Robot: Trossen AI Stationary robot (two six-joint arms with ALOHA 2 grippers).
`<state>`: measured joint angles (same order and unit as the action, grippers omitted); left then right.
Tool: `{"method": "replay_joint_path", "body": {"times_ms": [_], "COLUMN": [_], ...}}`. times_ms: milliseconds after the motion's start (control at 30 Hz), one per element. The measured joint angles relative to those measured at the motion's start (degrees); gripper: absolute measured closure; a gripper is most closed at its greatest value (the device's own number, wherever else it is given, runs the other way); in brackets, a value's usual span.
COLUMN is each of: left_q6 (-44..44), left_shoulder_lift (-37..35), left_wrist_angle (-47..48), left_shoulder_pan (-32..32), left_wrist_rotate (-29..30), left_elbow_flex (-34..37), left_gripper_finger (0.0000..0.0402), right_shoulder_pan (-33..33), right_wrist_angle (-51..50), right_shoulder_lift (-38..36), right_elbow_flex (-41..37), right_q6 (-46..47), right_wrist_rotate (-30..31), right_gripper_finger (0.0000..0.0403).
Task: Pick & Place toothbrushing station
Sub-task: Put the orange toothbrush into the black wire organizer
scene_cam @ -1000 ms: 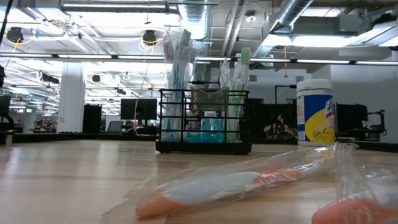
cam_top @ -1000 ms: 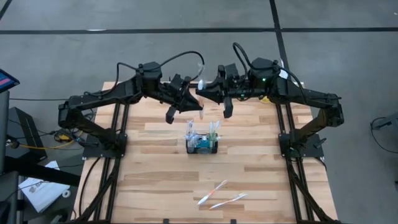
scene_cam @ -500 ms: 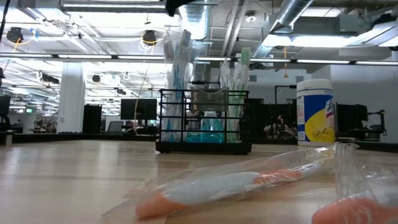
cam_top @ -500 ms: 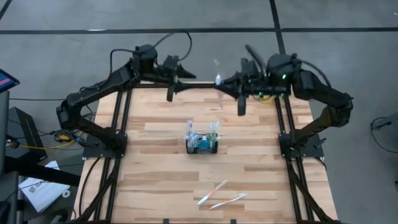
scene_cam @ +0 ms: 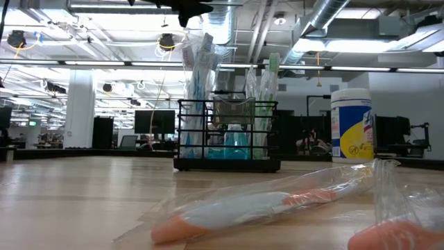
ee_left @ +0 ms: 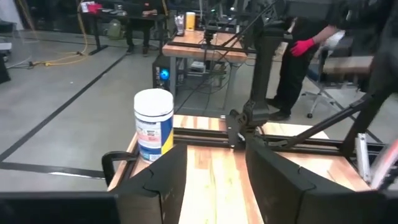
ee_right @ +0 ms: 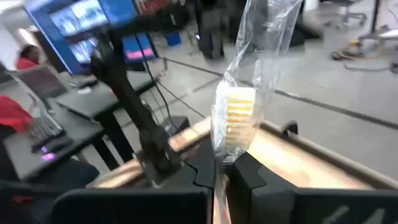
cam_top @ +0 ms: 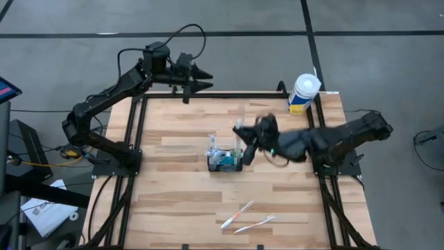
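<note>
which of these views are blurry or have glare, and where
High view: motion smear on the right gripper beside the toothbrushing station; the rest is sharp. Low view: the wrapped toothbrush close to the lens is out of focus, the station crisp, ceiling lights glaring behind. Right wrist view: the room behind is blurred; the wrapped toothbrush in its gripper is clearer. Left wrist view: soft, with people smeared behind.
</note>
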<state>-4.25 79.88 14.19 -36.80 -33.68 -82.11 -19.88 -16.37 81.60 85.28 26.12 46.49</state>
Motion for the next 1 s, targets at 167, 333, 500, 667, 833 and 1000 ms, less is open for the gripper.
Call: {"method": "replay_joint_path", "body": {"times_ms": [167,333,500,667,833,1000], "left_q6": [0.17,0.17,0.18,0.17,0.11,0.07], "left_shoulder_lift": [0.0,0.0,0.0,0.0,0.0,0.0], "left_wrist_angle": [0.01,0.01,0.01,-0.01,-0.06,-0.06], "left_shoulder_pan": [0.65,1.76,2.74,2.8,2.8,2.78], "left_wrist_rotate": [-1.21,-1.21,-1.21,-1.19,-1.17,-1.15], "left_elbow_flex": [0.0,0.0,0.0,0.0,0.0,0.0], "left_gripper_finger": [0.0255,0.0259,0.0259,0.0259,0.026,0.026], "right_shoulder_pan": [-3.34,-5.84,-7.28,-6.74,-5.7,-4.66], "right_wrist_angle": [8.09,10.2,10.07,10.25,10.88,14.92], "right_shoulder_lift": [-0.52,-0.24,-0.19,-0.17,-0.17,-0.17], "right_elbow_flex": [-9.19,-15.01,-19.92,-22.45,-24.99,-28.56], "right_q6": [6.18,12.32,18.38,19.95,20.07,20.03], "right_wrist_rotate": [6.92,14.61,18.71,19.64,19.55,19.4], "right_gripper_finger": [0.0398,0.0398,0.0398,0.0398,0.0398,0.0398]}}
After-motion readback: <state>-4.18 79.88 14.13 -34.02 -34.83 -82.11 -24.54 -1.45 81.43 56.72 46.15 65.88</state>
